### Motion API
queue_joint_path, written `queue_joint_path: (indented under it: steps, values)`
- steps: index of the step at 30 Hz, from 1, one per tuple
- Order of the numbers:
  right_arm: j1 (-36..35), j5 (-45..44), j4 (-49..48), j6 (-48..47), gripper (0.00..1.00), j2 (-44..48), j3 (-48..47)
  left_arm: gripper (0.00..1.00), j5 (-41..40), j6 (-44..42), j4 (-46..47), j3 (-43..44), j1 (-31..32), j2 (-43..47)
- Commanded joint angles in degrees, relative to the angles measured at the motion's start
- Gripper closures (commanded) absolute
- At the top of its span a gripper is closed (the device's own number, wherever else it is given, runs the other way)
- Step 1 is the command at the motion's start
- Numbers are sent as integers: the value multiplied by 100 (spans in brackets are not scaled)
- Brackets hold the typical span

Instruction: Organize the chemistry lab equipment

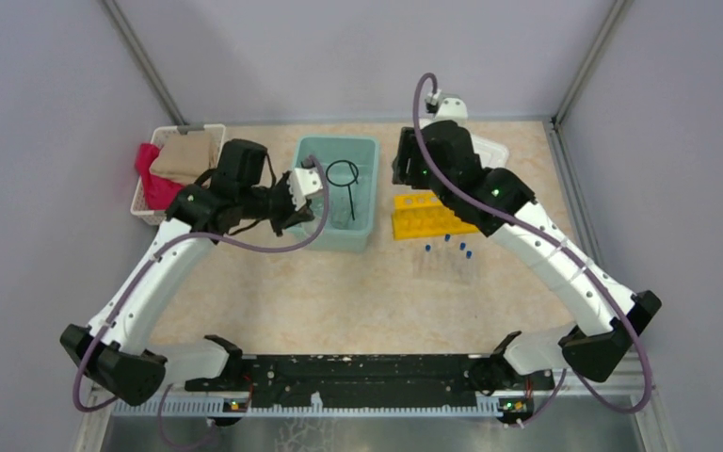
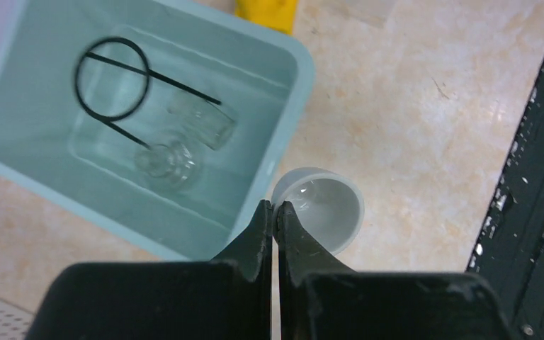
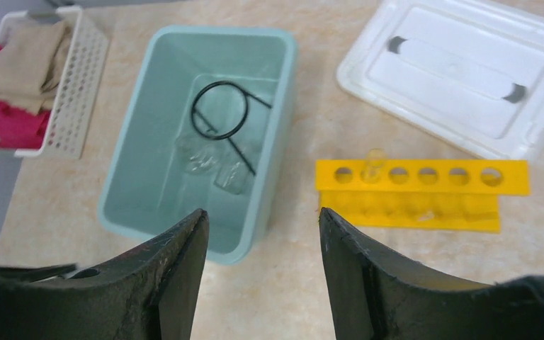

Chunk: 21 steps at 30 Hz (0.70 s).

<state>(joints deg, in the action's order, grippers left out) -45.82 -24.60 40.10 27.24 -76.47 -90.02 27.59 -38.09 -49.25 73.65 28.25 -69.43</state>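
My left gripper (image 2: pixel 274 207) is shut on the rim of a small white cup (image 2: pixel 322 209), pinching its wall just outside the teal bin's (image 2: pixel 283 134) edge. In the top view the white cup (image 1: pixel 307 179) hangs at the teal bin's (image 1: pixel 362 235) left side. Inside the bin lie a black wire ring (image 2: pixel 111 78) and two clear beakers (image 2: pixel 202 120) (image 2: pixel 166 164). My right gripper (image 3: pixel 262 212) is open and empty, high over the table between bin and yellow rack (image 3: pixel 421 185). One clear tube (image 3: pixel 374 164) stands in the rack. Blue-capped test tubes (image 1: pixel 449 256) lie in front of the rack.
A white basket (image 1: pixel 149 193) of red and tan cloths stands at the far left. A white lid (image 3: pixel 460 78) lies behind the rack. The black base rail (image 1: pixel 358 377) runs along the near edge.
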Motion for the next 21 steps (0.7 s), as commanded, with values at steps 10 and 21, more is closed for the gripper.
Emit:
queue_joint_path:
  steps: [10, 21]
  values:
    - [2019, 370, 269, 642, 29, 416, 217, 100, -973, 66, 674, 1509, -357, -2179]
    - [3758, 893, 421, 1118, 9, -327, 451, 100, -875, 219, 1104, 878, -603, -3120]
